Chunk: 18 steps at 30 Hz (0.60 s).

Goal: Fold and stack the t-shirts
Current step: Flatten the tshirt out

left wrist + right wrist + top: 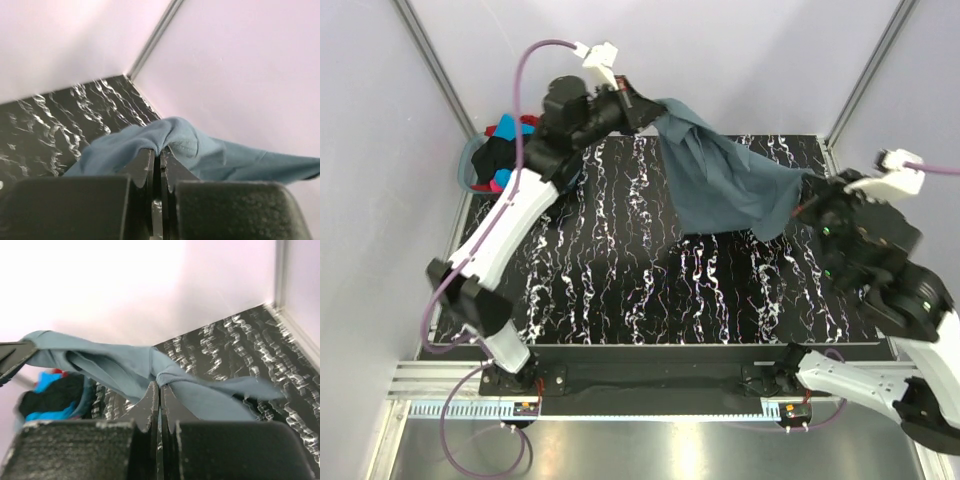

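While the slate blue-grey t-shirt (720, 180) hangs stretched in the air over the far half of the desk (620, 290), treat this as the spreading step: nothing is folded yet, and the cloth is bunched and twisted rather than flat. Its upper edge runs from the far left-centre down toward the right, and the loose body sags beneath it. From above, the lower hem seems to reach the desk or hang just over it, though I cannot tell which.

Your left claw (642, 103) is pinched together on a gathered bit of the shirt's edge at the far end. The left wrist view shows the fabric pulled into a small peak right at the tips. Your right claw (808, 198) is likewise clamped on a fold of the same shirt near the right edge of the desk.

To do this well, I judge you want both grips level and drawn apart until the edge between them is taut. Then lower the shirt so the hem touches first, and drag it toward the near side so the body lays out flat. Go gently: both pinches look shallow, and a jerk could slip the cloth free.

Well to the left, at the far left corner, the round basket (466, 170) holds the other t-shirts (495, 155), black, turquoise and red, waiting their turn
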Each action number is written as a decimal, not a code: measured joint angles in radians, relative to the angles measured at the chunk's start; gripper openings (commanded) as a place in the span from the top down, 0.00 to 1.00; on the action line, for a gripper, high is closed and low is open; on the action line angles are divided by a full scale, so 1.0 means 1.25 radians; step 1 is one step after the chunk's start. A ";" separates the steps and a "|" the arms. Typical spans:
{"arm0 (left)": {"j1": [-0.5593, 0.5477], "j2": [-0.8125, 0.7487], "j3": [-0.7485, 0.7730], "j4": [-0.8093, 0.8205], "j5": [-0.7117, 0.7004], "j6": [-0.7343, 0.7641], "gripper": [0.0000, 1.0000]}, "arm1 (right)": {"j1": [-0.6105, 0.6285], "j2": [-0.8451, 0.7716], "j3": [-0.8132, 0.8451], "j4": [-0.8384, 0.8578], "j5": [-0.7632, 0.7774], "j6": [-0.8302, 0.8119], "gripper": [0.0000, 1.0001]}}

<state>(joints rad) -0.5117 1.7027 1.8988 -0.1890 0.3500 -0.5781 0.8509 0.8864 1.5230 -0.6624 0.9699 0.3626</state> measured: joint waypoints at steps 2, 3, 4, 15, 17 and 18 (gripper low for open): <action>0.017 -0.056 -0.066 0.025 0.000 0.016 0.98 | 0.000 -0.055 -0.043 -0.010 -0.027 0.036 1.00; 0.033 -0.070 -0.093 0.033 0.005 0.022 0.94 | 0.000 -0.084 -0.073 -0.012 -0.044 0.058 1.00; 0.051 -0.074 -0.113 0.042 0.011 0.029 0.92 | 0.000 -0.108 -0.107 -0.015 -0.066 0.083 1.00; 0.163 0.434 0.056 -0.106 0.108 0.133 0.54 | 0.000 -0.054 -0.652 0.045 -0.312 0.352 1.00; 0.172 0.522 0.139 -0.166 0.111 0.155 0.39 | 0.000 -0.048 -0.686 0.056 -0.335 0.416 1.00; 0.177 0.537 0.155 -0.190 0.109 0.168 0.37 | 0.000 -0.045 -0.695 0.067 -0.348 0.445 1.00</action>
<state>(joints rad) -0.2901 2.3737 2.0930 -0.4271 0.4862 -0.3687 0.8509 0.8303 0.6540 -0.5793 0.5354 0.9184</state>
